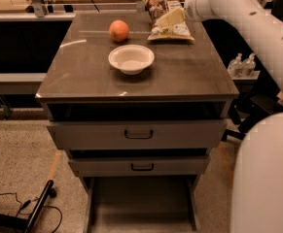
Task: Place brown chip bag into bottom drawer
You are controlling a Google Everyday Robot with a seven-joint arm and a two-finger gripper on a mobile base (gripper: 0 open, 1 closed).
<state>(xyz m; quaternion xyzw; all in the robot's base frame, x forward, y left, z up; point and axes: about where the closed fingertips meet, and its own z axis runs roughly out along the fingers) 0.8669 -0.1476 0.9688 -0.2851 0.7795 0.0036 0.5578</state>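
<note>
Counting one brown chip bag (158, 2) behind gripper (170, 17), one bowl (131, 58).

White arm (257, 23) reaches in from the right, claw (172, 17) low at back.

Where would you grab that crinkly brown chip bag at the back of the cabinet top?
Likely its middle, from the front, pinching across the short width: the crinkly brown and cream chip bag is propped up on the grey cabinet top, leaning back with its middle facing out. The gripper is in front of that middle.
</note>
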